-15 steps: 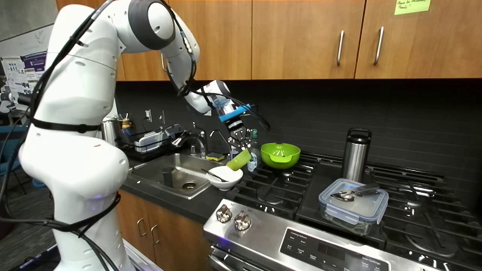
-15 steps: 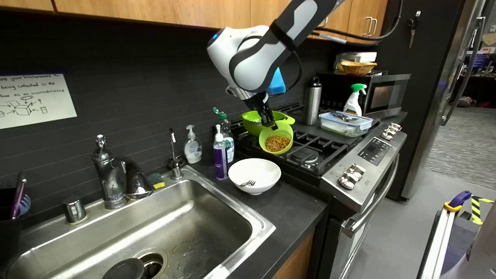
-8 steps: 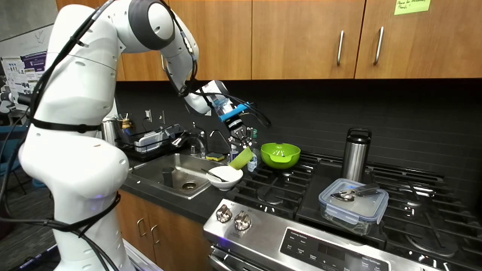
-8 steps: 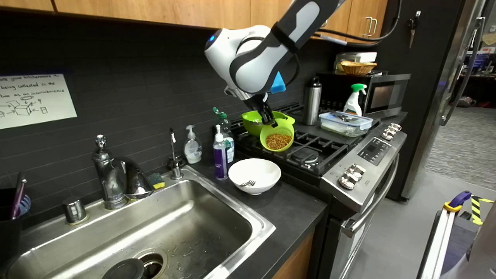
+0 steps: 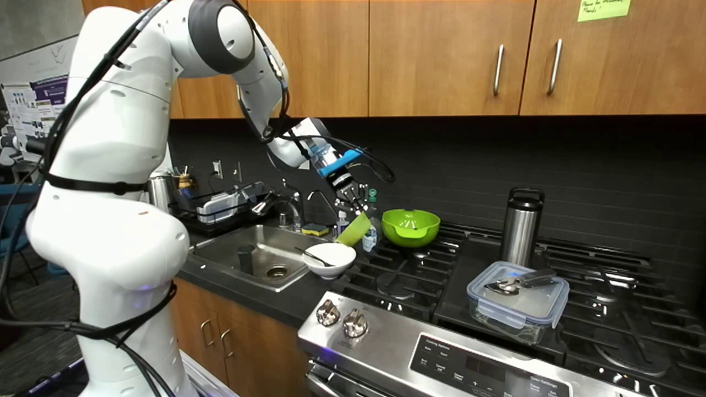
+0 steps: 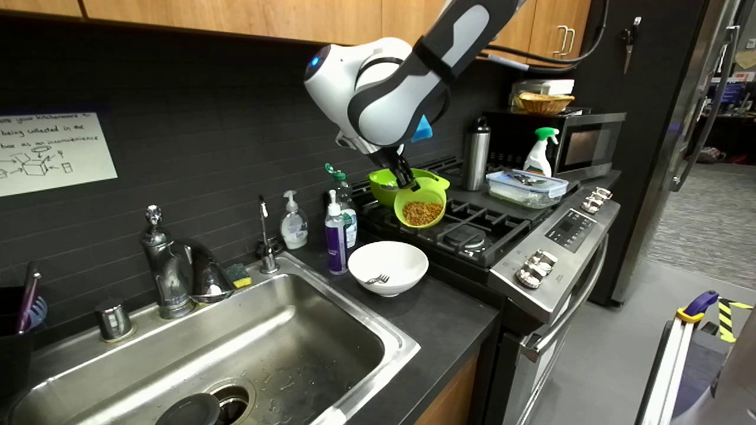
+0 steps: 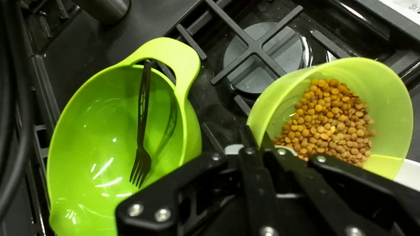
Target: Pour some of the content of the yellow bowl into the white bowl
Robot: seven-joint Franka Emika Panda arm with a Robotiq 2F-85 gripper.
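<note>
My gripper (image 7: 257, 137) is shut on the rim of the yellow bowl (image 7: 390, 105), one finger inside and one outside. The bowl is held tilted in the air, with orange-brown lentils (image 7: 331, 124) gathered on its low side. In both exterior views the yellow bowl (image 5: 354, 230) (image 6: 434, 195) hangs above and beside the white bowl (image 5: 339, 255) (image 6: 404, 262), toward the stove. The white bowl stands on the counter with a fork (image 6: 378, 279) in it; no lentils show in it. A white edge of it shows at the wrist view's right side (image 7: 410, 173).
A larger bright green bowl (image 6: 384, 189) with a dark fork (image 7: 143, 108) stands on the stove grates behind the gripper. Soap bottles (image 6: 336, 236) stand beside the white bowl. The sink (image 6: 295, 330) adjoins it. A steel bottle (image 5: 519, 231) and lidded container (image 5: 518, 298) stand farther along.
My gripper has risen slightly with the yellow bowl, which stays tilted. The arm's wrist has shifted a little toward the sink side. The white bowl has not moved.
</note>
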